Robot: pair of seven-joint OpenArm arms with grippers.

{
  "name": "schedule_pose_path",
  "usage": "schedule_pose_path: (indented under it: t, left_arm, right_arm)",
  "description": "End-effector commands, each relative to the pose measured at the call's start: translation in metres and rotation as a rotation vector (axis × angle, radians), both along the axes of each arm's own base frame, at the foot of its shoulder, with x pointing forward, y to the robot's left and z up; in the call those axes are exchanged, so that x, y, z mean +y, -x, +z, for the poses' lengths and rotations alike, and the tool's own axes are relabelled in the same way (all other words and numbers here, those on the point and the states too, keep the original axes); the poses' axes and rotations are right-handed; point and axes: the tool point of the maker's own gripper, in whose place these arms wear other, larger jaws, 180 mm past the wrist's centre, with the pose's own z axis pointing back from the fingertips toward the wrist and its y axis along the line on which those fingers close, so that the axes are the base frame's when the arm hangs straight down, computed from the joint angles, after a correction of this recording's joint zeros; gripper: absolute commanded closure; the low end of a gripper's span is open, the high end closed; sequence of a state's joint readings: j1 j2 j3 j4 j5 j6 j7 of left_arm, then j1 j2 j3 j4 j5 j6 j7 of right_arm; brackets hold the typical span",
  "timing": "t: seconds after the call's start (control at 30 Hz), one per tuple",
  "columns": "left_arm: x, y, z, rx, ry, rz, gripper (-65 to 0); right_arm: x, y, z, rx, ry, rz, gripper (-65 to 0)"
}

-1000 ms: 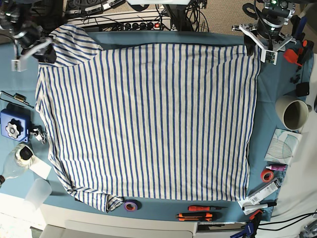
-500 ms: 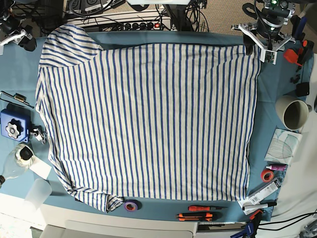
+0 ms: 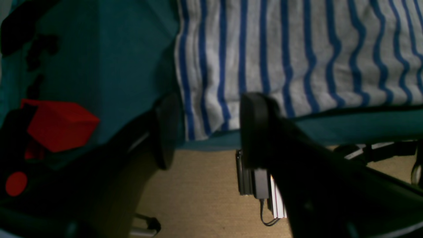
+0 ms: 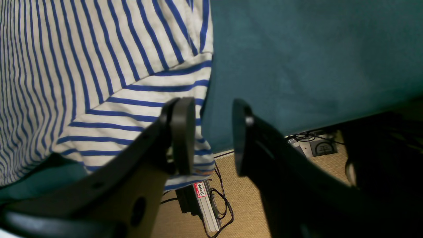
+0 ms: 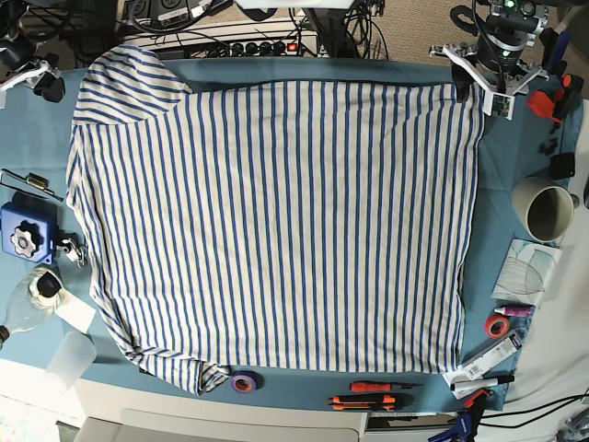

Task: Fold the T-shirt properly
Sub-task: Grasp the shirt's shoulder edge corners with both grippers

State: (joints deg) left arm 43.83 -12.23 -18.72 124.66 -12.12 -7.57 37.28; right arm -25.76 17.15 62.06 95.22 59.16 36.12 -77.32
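The T-shirt [image 5: 276, 221], white with thin blue stripes, lies spread flat on the teal tablecloth [image 5: 502, 166], one sleeve [image 5: 129, 83] at the far left corner. My left gripper [image 5: 480, 92] stands at the shirt's far right corner. In the left wrist view that gripper [image 3: 211, 130] is open, its black fingers [image 3: 254, 129] either side of the shirt corner [image 3: 211, 122] at the table's edge. My right gripper [image 5: 37, 81] sits left of the sleeve, off the cloth. In the right wrist view it [image 4: 211, 135] is open, with the sleeve [image 4: 138, 109] beside its left finger.
A mug [image 5: 545, 207], an orange tape roll [image 5: 498, 326], pens and papers lie along the right side. A purple tape roll [image 5: 242, 382] and orange tools [image 5: 368, 394] sit at the front edge. A blue device [image 5: 23, 235] and plastic cup [image 5: 69, 357] are at the left. A red part [image 3: 59, 125] is near the left gripper.
My right gripper has drawn away from the sleeve, moving left and back off the shirt. The left gripper and the shirt have stayed where they were.
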Motion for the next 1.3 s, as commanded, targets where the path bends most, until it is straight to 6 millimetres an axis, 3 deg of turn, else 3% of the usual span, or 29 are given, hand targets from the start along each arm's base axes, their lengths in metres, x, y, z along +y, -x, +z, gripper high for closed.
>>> schedule_pose_path:
  t: [0.0,0.17,0.33,0.53,0.8,1.0,1.27]
  left_arm:
    - [0.000,-0.003,0.008,-0.030,-0.002,-0.007,-31.2]
    - [0.000,-0.003,0.008,-0.030,-0.002,-0.007,-31.2]
    - [0.000,-0.003,0.008,-0.030,-0.003,-0.008,-31.2]
    - [0.000,-0.006,0.009,-0.039,-0.002,-0.008,-31.2]
    - [0.000,-0.006,0.009,-0.038,-0.002,-0.008,-31.2]
    - [-0.004,-0.008,0.009,-0.044,0.002,-0.032,-34.9]
    - [-0.003,-0.028,0.016,-0.092,0.002,-0.024,-35.7]
  right_arm:
    - [-0.002,-0.008,0.008,-0.020,0.026,0.031,-19.8]
    - [0.019,-0.017,-0.016,0.062,0.027,0.104,-19.8]
    - [0.009,-0.017,-0.031,0.131,0.115,0.061,-19.8]
    - [0.012,-0.013,-0.035,0.153,0.104,0.058,-19.8]
    - [0.040,0.001,-0.060,0.171,0.035,0.043,-19.8]
    - [0.041,0.001,-0.060,0.170,0.035,0.041,-19.8]
    - [0.039,0.004,-0.061,0.192,0.036,0.048,-19.8]
